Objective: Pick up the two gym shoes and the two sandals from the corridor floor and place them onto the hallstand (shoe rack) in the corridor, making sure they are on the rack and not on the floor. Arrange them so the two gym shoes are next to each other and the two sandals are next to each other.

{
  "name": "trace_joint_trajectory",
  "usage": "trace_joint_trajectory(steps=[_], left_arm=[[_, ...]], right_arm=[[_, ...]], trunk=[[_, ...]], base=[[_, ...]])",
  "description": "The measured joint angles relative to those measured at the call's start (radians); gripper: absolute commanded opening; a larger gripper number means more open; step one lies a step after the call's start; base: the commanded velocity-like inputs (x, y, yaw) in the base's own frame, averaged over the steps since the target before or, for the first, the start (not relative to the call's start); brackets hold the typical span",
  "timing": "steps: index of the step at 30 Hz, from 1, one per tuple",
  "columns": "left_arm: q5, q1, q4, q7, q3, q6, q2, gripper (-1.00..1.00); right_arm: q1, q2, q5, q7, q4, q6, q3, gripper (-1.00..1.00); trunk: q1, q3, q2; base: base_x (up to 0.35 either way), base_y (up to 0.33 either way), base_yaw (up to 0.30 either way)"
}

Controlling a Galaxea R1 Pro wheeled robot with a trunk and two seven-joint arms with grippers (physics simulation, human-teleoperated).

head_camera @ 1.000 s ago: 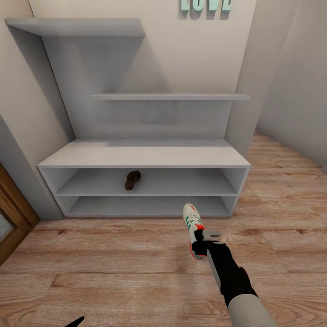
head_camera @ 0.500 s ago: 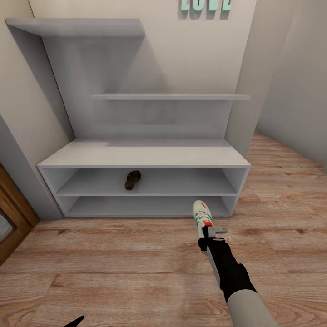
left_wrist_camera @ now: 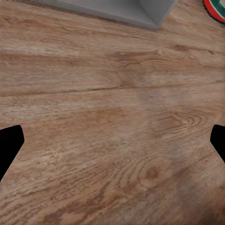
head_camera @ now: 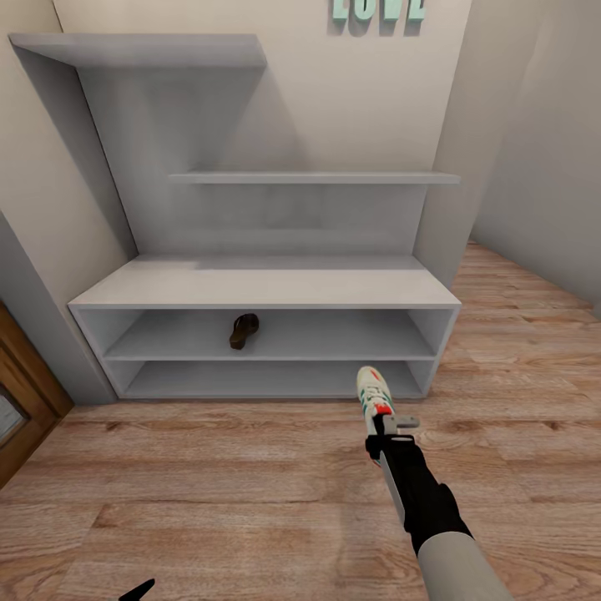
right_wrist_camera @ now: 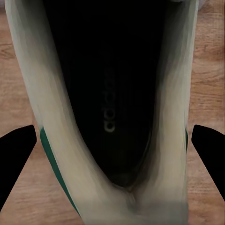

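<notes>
Right gripper (head_camera: 382, 426) grips a cream-white sneaker (head_camera: 374, 391) by its heel end, low and right of centre in the head view; the toe points up-frame toward the rack (head_camera: 267, 288). Smooth cream leather, green side stripes and a red tongue label show on the shoe; in the right wrist view its dark insole (right_wrist_camera: 110, 93) sits between pale side walls, with a black finger (right_wrist_camera: 16, 150) at each edge of the frame.

A pale grey, flat-paneled, matte rack fills the middle of the head view, with two long open shelves below and stepped wall shelves above. One dark brown sandal (head_camera: 244, 330) lies on the upper open shelf, left of centre, with bare shelf on both sides. The sneaker's toe is just in front of the lower shelf's right end, above wood-grain plank floor (head_camera: 209, 492).

Left gripper's (left_wrist_camera: 112, 140) black fingertips (left_wrist_camera: 9, 143) stand wide apart over bare planks.

Compared with half a second ago, the sneaker has barely shifted; a second ago it hung further left and lower in the frame.
</notes>
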Motion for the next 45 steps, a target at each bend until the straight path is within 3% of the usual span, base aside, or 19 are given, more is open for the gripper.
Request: trace_joint_trajectory(steps=[7,45], left_arm=[[0.001,0.0,-0.005,-0.005,0.001,0.0,0.0,1.0],[0.002,0.0,-0.007,-0.007,0.0,0.0,0.0,1.0]], right_arm=[[0.0,0.0,-0.001,0.0,0.0,-0.001,0.0,-1.0],[0.0,0.0,-0.001,-0.001,-0.003,-0.003,0.0,-1.0]], trunk=[[0.0,0.0,0.0],[-0.001,0.0,0.0]], base=[[0.139,0.0,0.0],[0.331,-0.022,0.0]])
